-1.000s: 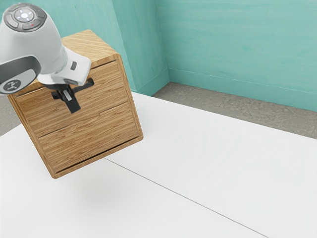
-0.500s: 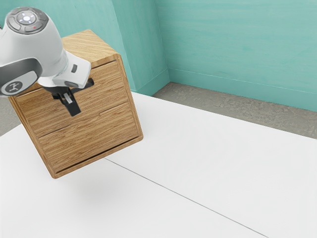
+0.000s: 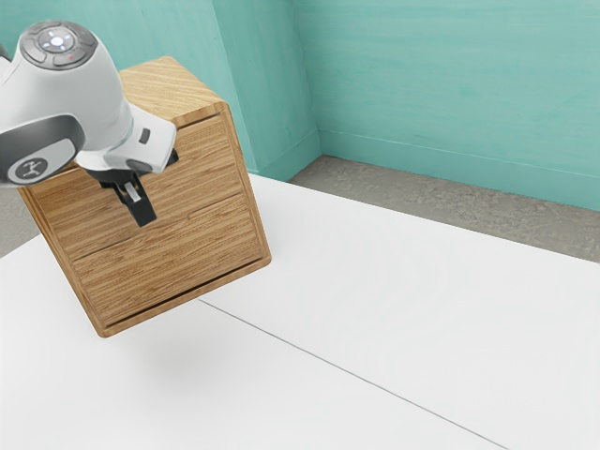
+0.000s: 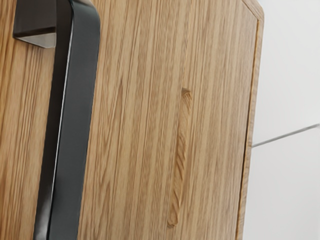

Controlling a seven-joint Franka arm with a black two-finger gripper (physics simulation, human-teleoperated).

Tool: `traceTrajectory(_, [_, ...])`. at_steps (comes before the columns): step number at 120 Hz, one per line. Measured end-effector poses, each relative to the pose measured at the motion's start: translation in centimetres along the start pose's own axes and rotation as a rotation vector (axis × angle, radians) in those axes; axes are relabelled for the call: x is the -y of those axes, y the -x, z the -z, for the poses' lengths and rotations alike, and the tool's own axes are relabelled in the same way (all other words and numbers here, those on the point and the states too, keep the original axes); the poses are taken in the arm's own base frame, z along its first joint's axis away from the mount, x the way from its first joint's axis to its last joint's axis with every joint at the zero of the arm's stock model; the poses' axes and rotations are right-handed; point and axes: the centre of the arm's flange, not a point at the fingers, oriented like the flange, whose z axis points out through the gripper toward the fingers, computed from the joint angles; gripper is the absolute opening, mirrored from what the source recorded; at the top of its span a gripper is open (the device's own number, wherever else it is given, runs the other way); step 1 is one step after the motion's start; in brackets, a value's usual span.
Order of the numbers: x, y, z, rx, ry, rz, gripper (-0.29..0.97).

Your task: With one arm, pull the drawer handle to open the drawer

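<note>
A: Where is the end effector [image 3: 139, 202] sitting?

B: At the exterior view's left, it is hanging against the top drawer [image 3: 202, 169], by the black handle [image 4: 70, 130]. Apart or clamped: cannot tell.

A: Handling?

B: The bar is looking rigid and slick. I am judging a mid-bar hold and a straight outward pull. The drawer front is sitting flush. The wooden cabinet [image 3: 178, 253] may be sliding on the white counter [image 3: 394, 309].
</note>
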Motion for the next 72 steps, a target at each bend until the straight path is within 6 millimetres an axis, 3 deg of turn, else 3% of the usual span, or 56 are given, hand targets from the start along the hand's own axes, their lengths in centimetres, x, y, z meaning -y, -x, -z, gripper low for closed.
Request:
traceTrajectory(15, [-0.1, 0.0, 0.0, -0.004, 0.006, 0.000, 0.74])
traceTrajectory(20, [-0.1, 0.0, 0.0, -0.003, 0.007, 0.000, 0.68])
traceTrajectory(72, [-1.4, -0.8, 0.3, -0.010, 0.011, -0.016, 0.68])
